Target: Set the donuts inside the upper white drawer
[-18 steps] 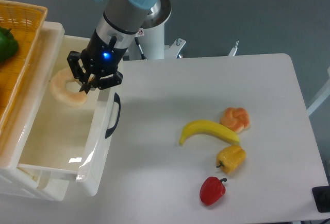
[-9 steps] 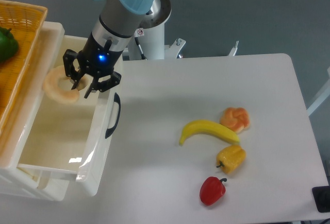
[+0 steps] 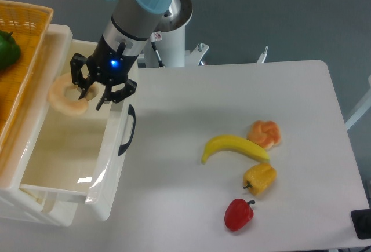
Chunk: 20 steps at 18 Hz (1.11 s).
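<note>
Two donuts on the job, one in hand now. Ring donut (image 3: pixel 65 95), pale cream w/ centre hole, hangs over the back-left of the upper white drawer (image 3: pixel 110 165), well short of the far wall, about 10 o'clock from drawer centre. It doesn't rest on the drawer floor yet.

Gripper (image 3: pixel 93 90) over the ring's right edge, fingers spread wide, one finger tip looks to reach into or near the hole. Ring still hangs on the left finger, not clamped.

Knot donut (image 3: pixel 265 134) out on the table (image 3: pixel 191 205), well apart from the drawer, at approx 3 o'clock from the black handle (image 3: pixel 128 130). It touches or nearly touches the banana (image 3: pixel 233 147) at its 7 o'clock side. Yellow pepper (image 3: pixel 260 178) just below, red pepper (image 3: pixel 239 214) nearer the front edge. Orange basket (image 3: pixel 17 72) above-left of the drawer.

Step, as judged: drop-off of donut 1, about halfway thru task. Once the ring is off the finger, next move likely needs a straight lift clear of the drawer wall, then travel toward 3 o'clock, and a grasp on the knot that avoids nudging the banana.
</note>
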{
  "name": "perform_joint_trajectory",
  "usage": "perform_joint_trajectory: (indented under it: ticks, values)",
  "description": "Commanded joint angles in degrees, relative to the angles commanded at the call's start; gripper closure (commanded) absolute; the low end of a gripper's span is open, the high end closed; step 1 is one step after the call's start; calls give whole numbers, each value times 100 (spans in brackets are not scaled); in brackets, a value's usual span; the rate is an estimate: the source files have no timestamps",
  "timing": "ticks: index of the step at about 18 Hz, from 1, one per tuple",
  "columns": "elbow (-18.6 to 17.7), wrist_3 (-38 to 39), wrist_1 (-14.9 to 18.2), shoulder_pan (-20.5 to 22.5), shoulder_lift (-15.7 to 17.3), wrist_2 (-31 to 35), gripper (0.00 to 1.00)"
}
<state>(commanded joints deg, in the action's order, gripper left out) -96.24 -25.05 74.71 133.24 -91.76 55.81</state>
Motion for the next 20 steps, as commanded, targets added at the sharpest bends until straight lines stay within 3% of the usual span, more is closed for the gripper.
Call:
perform_joint_trajectory:
  ticks: [16, 19, 20]
  values:
    - [79, 0, -35, 237, 158, 0, 48]
    - [88, -87, -61, 404, 150, 0, 33]
    - [88, -175, -62, 465, 150, 0, 19]
